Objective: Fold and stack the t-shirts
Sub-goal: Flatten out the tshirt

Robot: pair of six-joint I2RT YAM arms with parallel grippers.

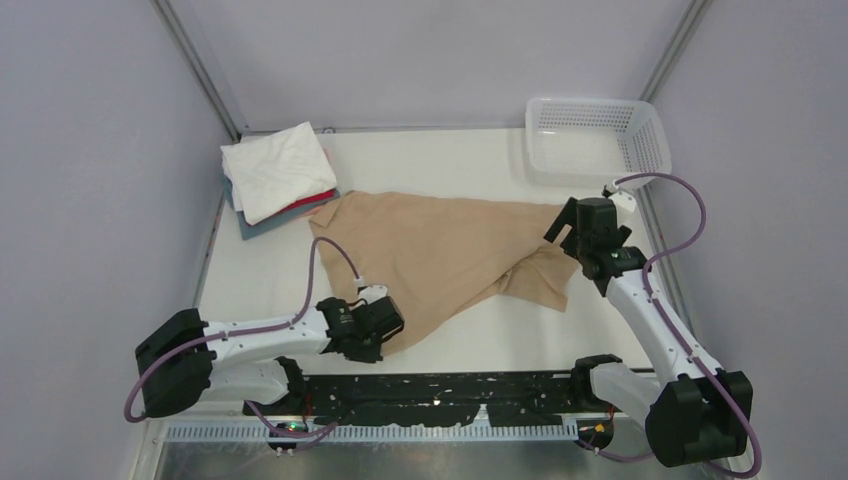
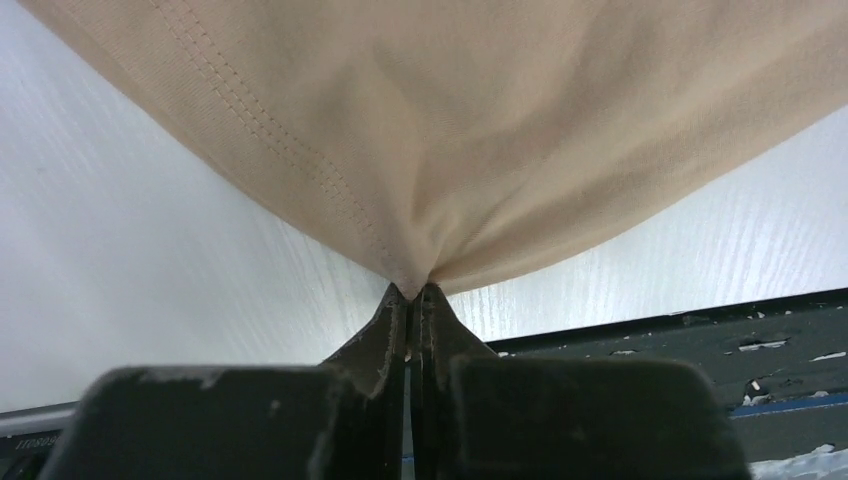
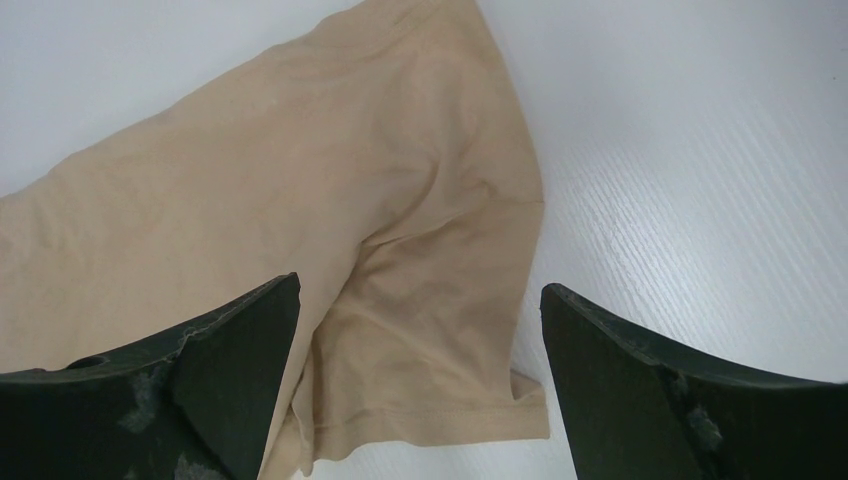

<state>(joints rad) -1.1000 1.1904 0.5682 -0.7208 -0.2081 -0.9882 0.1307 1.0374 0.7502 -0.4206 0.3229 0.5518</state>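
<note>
Now the left pincer (image 2: 412, 293) grips the tan t-shirt (image 1: 440, 250) by its near corner; the right pincer (image 3: 420, 286) gapes above its sleeve.

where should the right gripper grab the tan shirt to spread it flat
The sleeve of the tan shirt, near the hem, at a slant from above: it lies flat on the table right under the open right gripper, opposite the corner the left gripper pinches.

Far right corner of the white desk (image 1: 260, 285): white plastic mesh basket (image 1: 645, 150), upright, opening upward. Along the near edge: black strip (image 1: 440, 398), paint chipped, then a ribbed metal rail (image 1: 400, 432) nearer still. Grey panels (image 1: 90, 150) on three sides.
</note>
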